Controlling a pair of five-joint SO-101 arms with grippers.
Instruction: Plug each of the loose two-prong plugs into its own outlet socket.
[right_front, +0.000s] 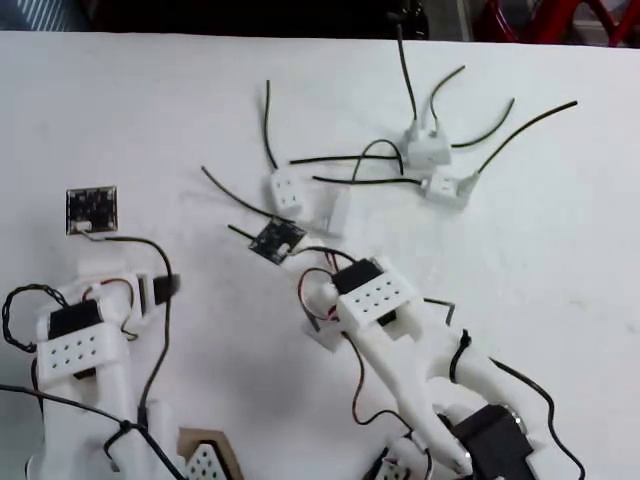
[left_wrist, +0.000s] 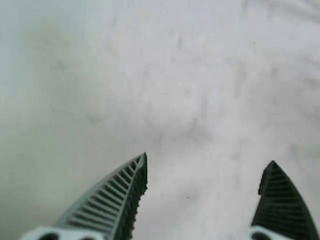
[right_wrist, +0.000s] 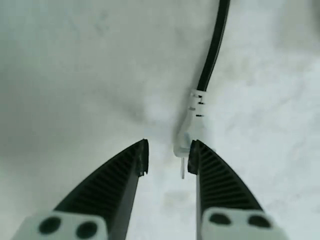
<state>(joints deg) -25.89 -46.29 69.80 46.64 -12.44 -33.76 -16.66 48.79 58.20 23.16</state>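
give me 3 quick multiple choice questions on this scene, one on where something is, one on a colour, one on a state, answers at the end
1. Where is the white plug in the right wrist view?
A) seated in a socket
B) on the table by one fingertip of the right hand
C) lifted off the table

2. What colour is that plug's cable?
A) red
B) black
C) yellow

3. How is the left hand?
A) shut on a plug
B) shut on nothing
C) open, holding nothing

Answers:
1 B, the plug lies on the table at a fingertip.
2 B, a black cord runs from the white plug.
3 C, the wide gap between its fingers shows bare table.
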